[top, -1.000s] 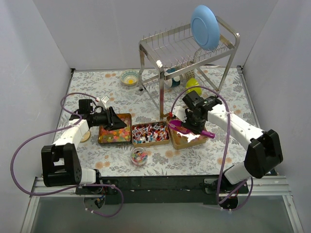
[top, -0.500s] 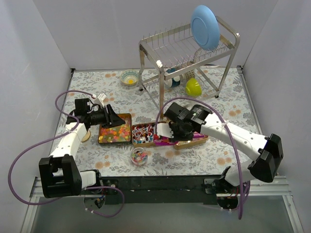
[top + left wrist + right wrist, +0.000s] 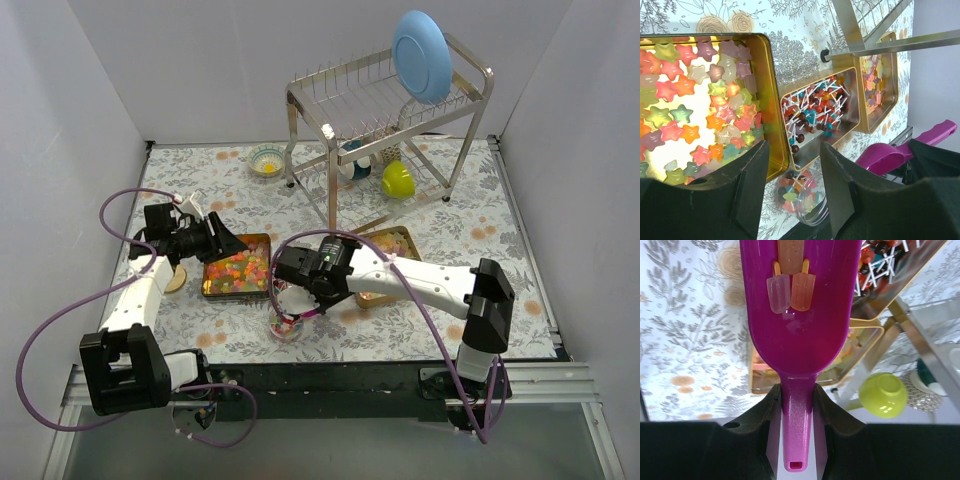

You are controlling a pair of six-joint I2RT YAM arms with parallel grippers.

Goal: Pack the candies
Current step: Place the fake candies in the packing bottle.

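Observation:
My right gripper (image 3: 797, 400) is shut on the handle of a purple scoop (image 3: 800, 315) that carries two or three popsicle-shaped candies (image 3: 790, 290). In the top view it (image 3: 300, 290) hovers over a small clear container (image 3: 287, 325) partly filled with mixed candies (image 3: 800, 195). My left gripper (image 3: 794, 150) is open and holds nothing, above the gold tray of star gummies (image 3: 695, 100). The middle tray holds stick candies (image 3: 815, 107). Pale yellow-pink ones (image 3: 872, 80) lie in the right tray.
A metal dish rack (image 3: 380, 100) with a blue plate (image 3: 423, 55) and a green bowl (image 3: 397, 180) stands behind the trays. A small patterned bowl (image 3: 266, 158) sits at the back left. A wooden disc (image 3: 176, 280) lies under my left arm.
My right arm swung left with the scoop, from the right tray to above the clear container. My left gripper drew back to the left and its jaws widened.

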